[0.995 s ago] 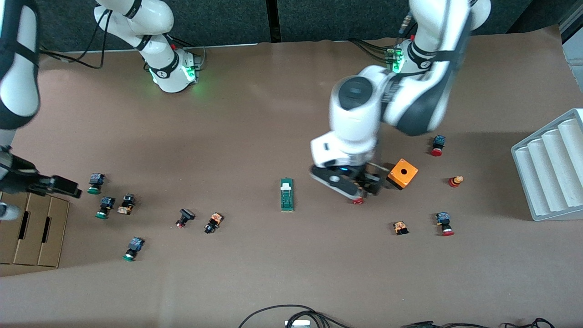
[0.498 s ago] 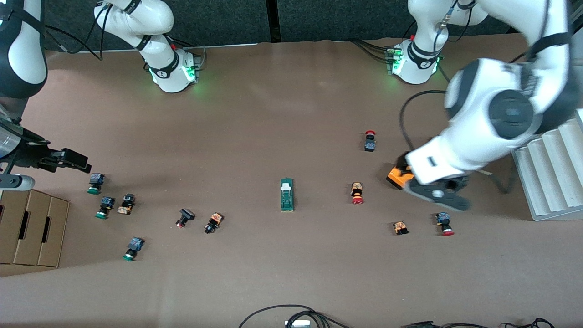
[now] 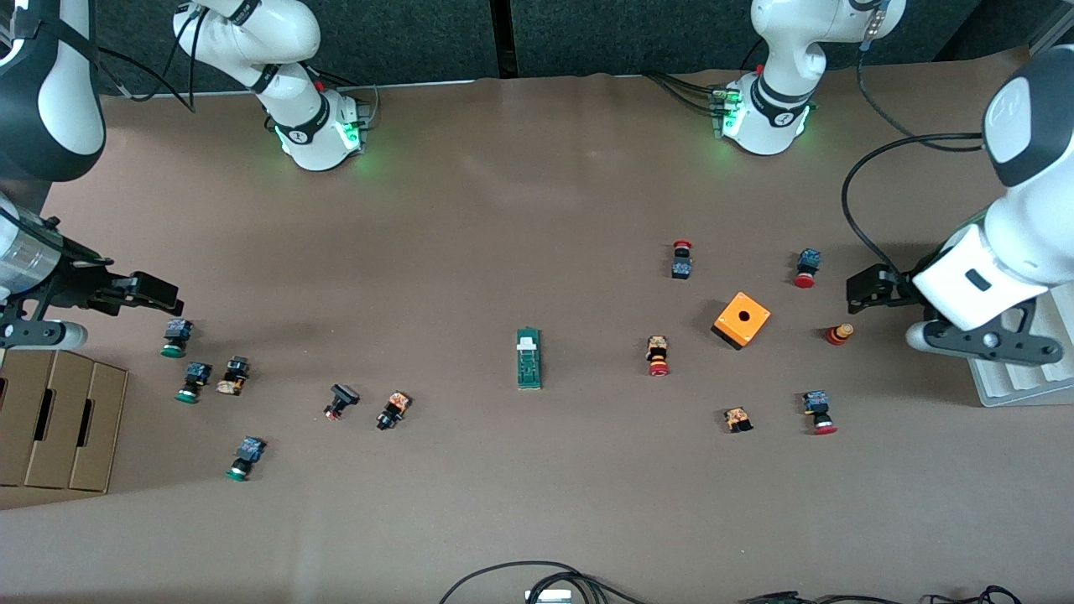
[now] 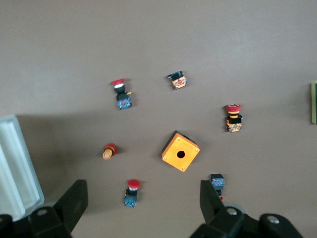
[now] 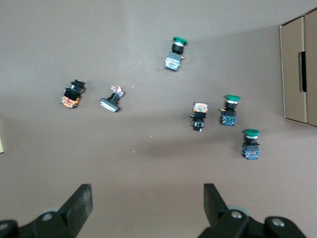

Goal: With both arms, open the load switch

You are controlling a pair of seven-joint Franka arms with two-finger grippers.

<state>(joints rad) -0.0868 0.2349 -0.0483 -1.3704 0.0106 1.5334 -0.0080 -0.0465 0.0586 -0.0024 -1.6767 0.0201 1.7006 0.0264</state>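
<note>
So the load switch is lying flat in the middle of the table, all by itself, with its long axis running from the robots' bases toward the front camera and the white sliding piece at the end nearer the bases. Neither arm is anywhere close to it. The left gripper is up over the left arm's end of the table, just beside the white ridged tray, with the orange cube and a handful of red-capped push-buttons sitting between it and the switch. The right gripper is over the right arm's end, next to the cardboard box and above the green-capped push-buttons. Both have their jaws spread wide with nothing in them; the wrist views show that clearly. From what I can tell the two are about equally far out, one on each side of the switch, so each would come in across its long sides. My guess: one pins the green body, the other works the white slider along that axis.
</note>
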